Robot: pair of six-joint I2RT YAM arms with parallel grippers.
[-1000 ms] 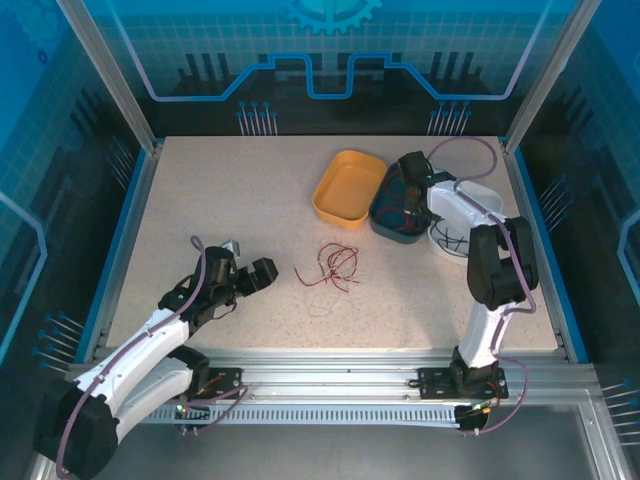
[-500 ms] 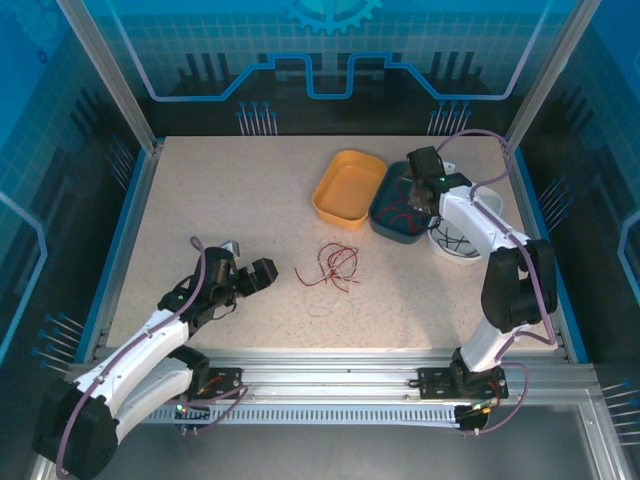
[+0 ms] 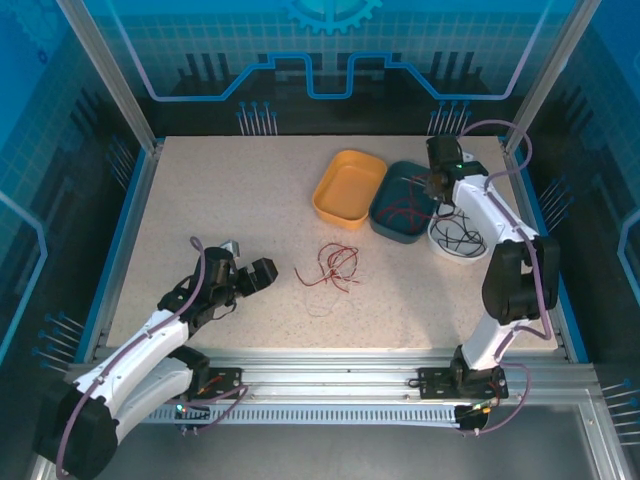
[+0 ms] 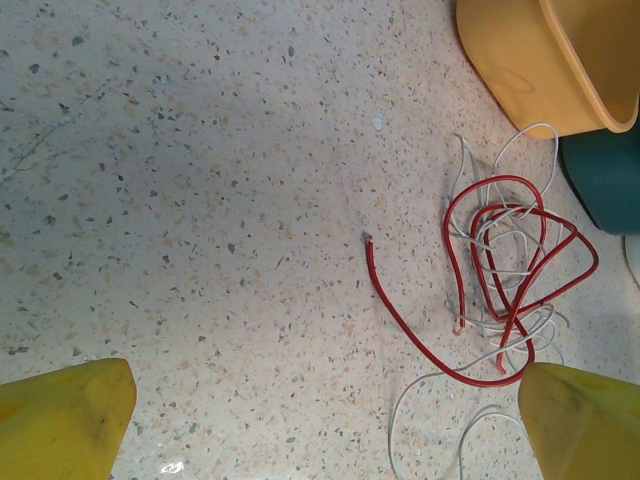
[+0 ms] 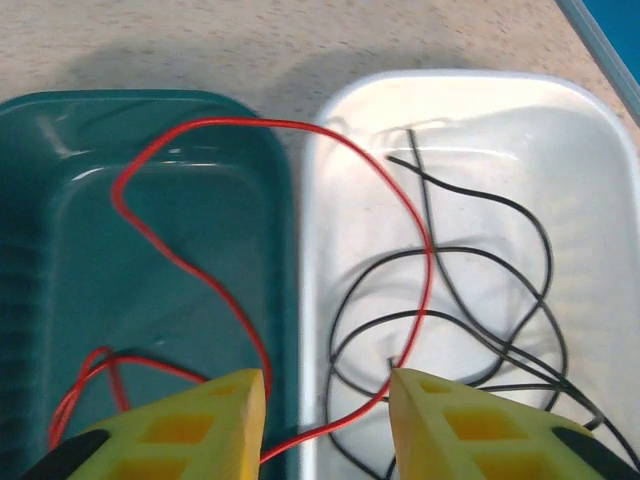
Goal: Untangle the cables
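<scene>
The left arm (image 3: 150,335) lies low, stretched from its base at the near left corner forward and to the right, its white links almost flat over the table. The left gripper (image 3: 262,274) points right and slightly away from the base, held close to the surface. In the left wrist view its yellow fingers (image 4: 60,415) sit at opposite corners, spread wide with nothing between them. The right arm (image 3: 495,300) stands tall from its base, bends at a dark elbow and reaches toward the far right. The right gripper (image 3: 437,188) points down, its yellow fingers (image 5: 190,425) parted by a moderate gap.
</scene>
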